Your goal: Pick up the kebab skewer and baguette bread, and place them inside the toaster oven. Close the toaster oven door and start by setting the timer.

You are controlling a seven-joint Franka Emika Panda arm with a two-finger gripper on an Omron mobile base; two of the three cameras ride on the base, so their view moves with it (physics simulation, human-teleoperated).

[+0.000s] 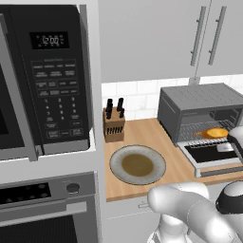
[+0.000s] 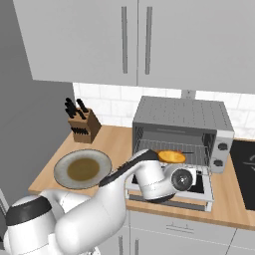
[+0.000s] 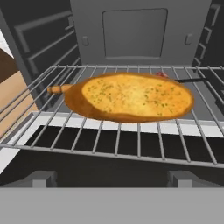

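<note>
Left base view: oven (image 1: 199, 107) on the tabletop (image 1: 142, 130), door (image 1: 211, 156) dropped flat; baguette (image 1: 214, 133) on the rack (image 1: 199, 128). Plate (image 1: 137, 164), knife block (image 1: 114, 124), microwave (image 1: 47, 76).

Right base view: pincer (image 2: 191, 178) just above the lowered door (image 2: 199, 191), in front of the baguette (image 2: 172, 157); whether spread or clenched cannot be told. Plate (image 2: 82, 169) well apart to the left.

Hand view: baguette (image 3: 135, 97) lies across the rack (image 3: 109, 140); skewer (image 3: 186, 80) partly hidden behind it, dark stick showing. Pincer grasps nothing visible.
</note>
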